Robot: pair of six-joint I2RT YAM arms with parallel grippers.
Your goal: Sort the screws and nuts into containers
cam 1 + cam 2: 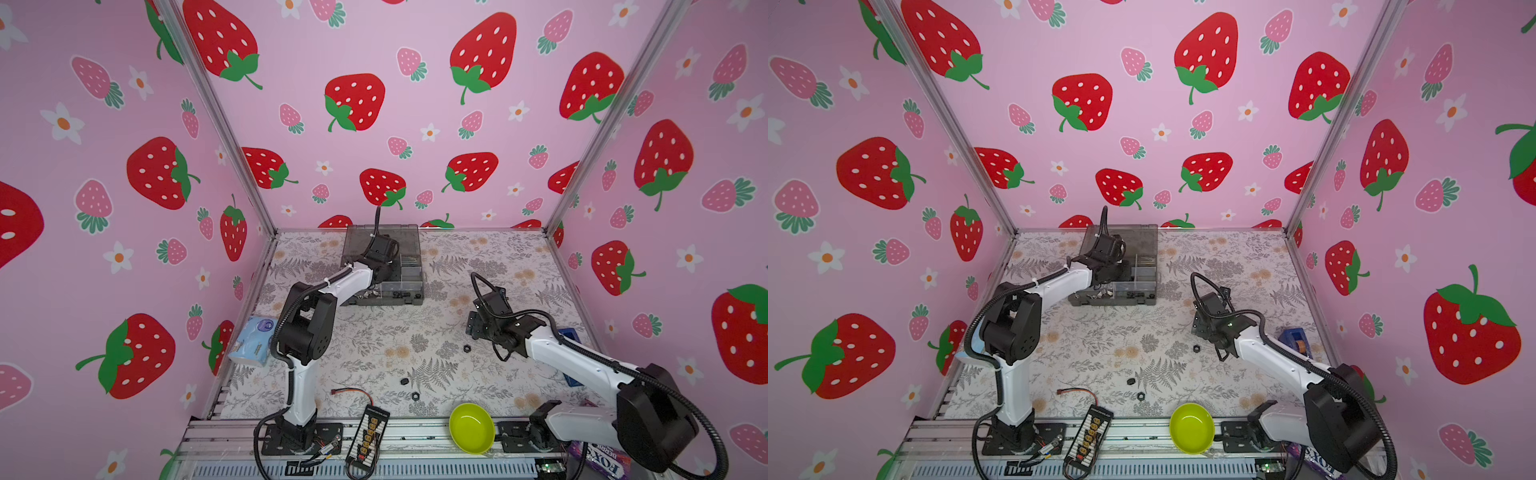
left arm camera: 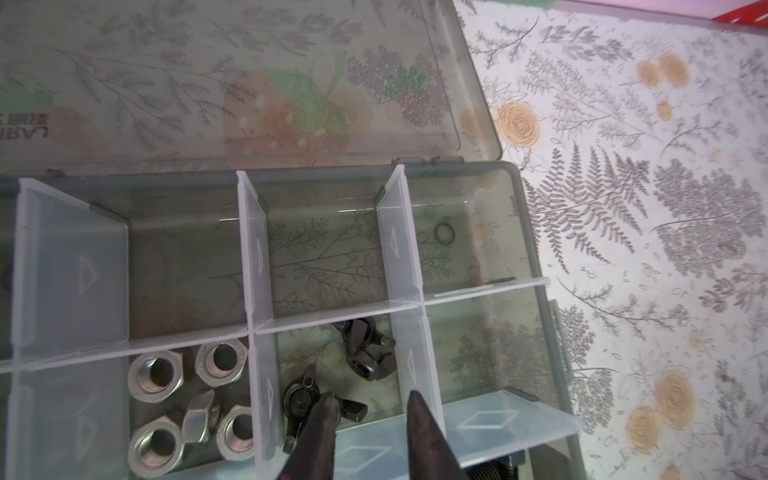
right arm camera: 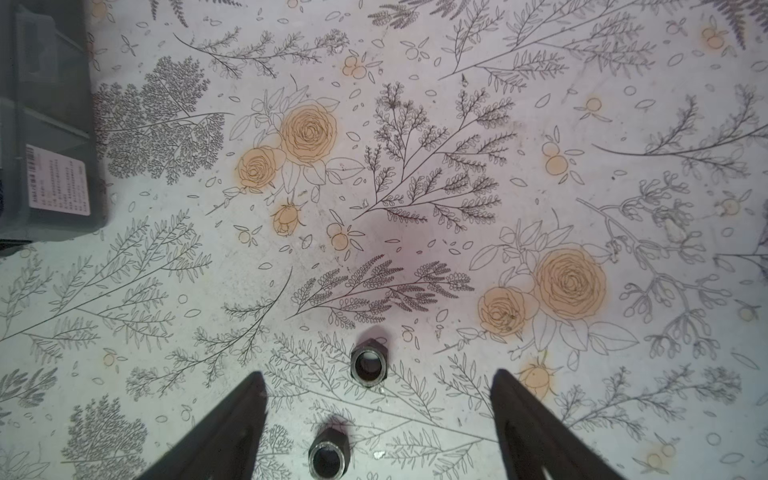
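Reading what we can first: the purple packet (image 1: 602,462) poking out by the right arm's base is showing FOX'S upside down; the open lid (image 2: 166,83) of the organizer box (image 2: 536,249) is carrying moulded lettering that we're seeing backwards through the plastic, maybe LARIA plus a couple of Chinese characters; the white sticker (image 3: 58,178) on the box's side is printed too small for us to read.

The left gripper (image 2: 370,395) is hanging over the box with its jaws a little apart and nothing between them; one fingertip (image 2: 320,415) is sitting right over a black wing nut (image 2: 301,395), with more black wing nuts (image 2: 370,353) lying in that same compartment; the silver nuts (image 2: 156,374) are lying in the compartment next door; a lone dark ring (image 2: 444,230) is sitting in the end compartment of the row by the lid.

The right gripper (image 3: 378,372) is spread wide and empty over the floral table (image 3: 415,124); a black hex nut (image 3: 369,368) is lying between its fingers, a second hex nut (image 3: 329,455) just beside it; in both top views we're counting three loose black pieces (image 1: 414,395) on the table.

Round the edges: a lime-green bowl (image 1: 471,428), a red-and-black wire (image 1: 353,391), a black connector board (image 1: 368,436), a blue-and-white packet (image 1: 253,340), a blue tape dispenser (image 1: 1296,338); the left arm (image 1: 349,278) is blocking a good part of the box in both top views.
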